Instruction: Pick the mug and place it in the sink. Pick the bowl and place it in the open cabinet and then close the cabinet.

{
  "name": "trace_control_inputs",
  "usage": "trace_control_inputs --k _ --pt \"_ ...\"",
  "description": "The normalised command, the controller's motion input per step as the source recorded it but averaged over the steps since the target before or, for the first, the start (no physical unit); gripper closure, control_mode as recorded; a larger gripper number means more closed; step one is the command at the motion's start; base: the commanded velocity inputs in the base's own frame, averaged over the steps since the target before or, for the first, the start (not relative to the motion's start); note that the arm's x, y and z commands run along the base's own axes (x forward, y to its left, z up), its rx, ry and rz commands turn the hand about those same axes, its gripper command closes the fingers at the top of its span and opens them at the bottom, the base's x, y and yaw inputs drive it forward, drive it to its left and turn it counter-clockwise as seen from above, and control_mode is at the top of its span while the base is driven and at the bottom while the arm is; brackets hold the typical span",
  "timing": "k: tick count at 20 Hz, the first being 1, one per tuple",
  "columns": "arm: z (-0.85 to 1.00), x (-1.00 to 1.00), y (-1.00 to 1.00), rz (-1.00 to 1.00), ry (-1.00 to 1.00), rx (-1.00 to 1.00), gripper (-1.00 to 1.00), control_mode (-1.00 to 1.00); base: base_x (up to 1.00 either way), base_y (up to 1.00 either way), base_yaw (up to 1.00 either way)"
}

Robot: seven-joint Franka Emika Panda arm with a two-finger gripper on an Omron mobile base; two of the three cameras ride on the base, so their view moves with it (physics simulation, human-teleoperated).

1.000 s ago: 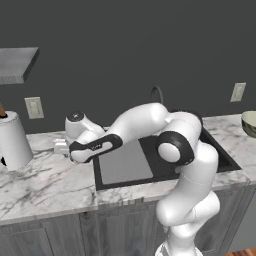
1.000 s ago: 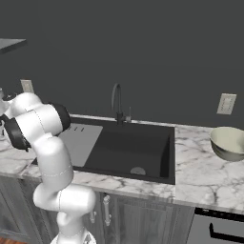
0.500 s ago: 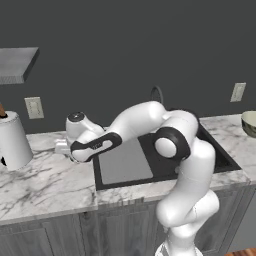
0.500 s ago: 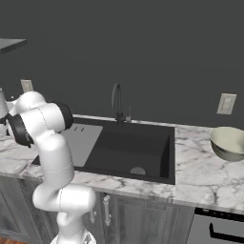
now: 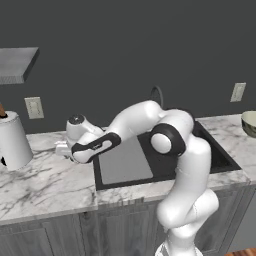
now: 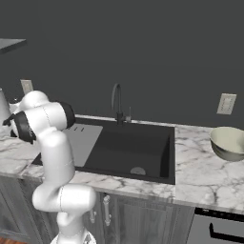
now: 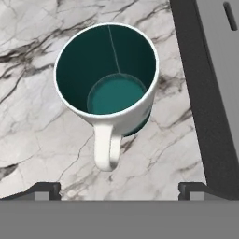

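Straight down into the mug (image 7: 108, 84) from the hand view: teal inside, bare to the bottom, nothing in it. Standing upright on the marble desk (image 7: 37, 130), mouth facing the camera, upper centre of the frame. Handle pointing down toward the bottom edge, landing between the two finger tips (image 7: 45, 189). Tool (image 7: 119, 190) spread wide, one tip at lower left, the other at lower right, neither touching the mug, nothing held. Dark sink frame and grey ribbed drainboard running down the right edge of that frame, just beside the mug.

Over to the right base view: sink (image 6: 128, 150) black and recessed at centre, round drain visible on the floor, otherwise bare, dark arched faucet (image 6: 116, 102) rising behind it. Bowl (image 6: 229, 143) upright on the desk at the right edge, well apart from the sink, olive interior showing; contents impossible to judge from this angle.

Left base view: arm rising from the lower right, folding at a dark elbow over the sink, then reaching low toward the left, across the drainboard, wrist bent down over the desk at centre left. White canister (image 5: 12, 140) at far left. Top of a grey shelf at upper left.
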Motion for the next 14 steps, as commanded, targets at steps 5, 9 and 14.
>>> trace_control_inputs --k 5,9,14 --pt "0.00 0.19 0.01 0.00 0.00 0.00 -1.00 -1.00 0.00 0.00 0.00" --pt "-0.04 0.19 0.03 0.00 0.00 0.00 -1.00 -1.00 0.00 0.00 0.00" --pt "-0.07 0.10 0.05 0.00 0.00 0.00 -1.00 -1.00 0.00 0.00 0.00"
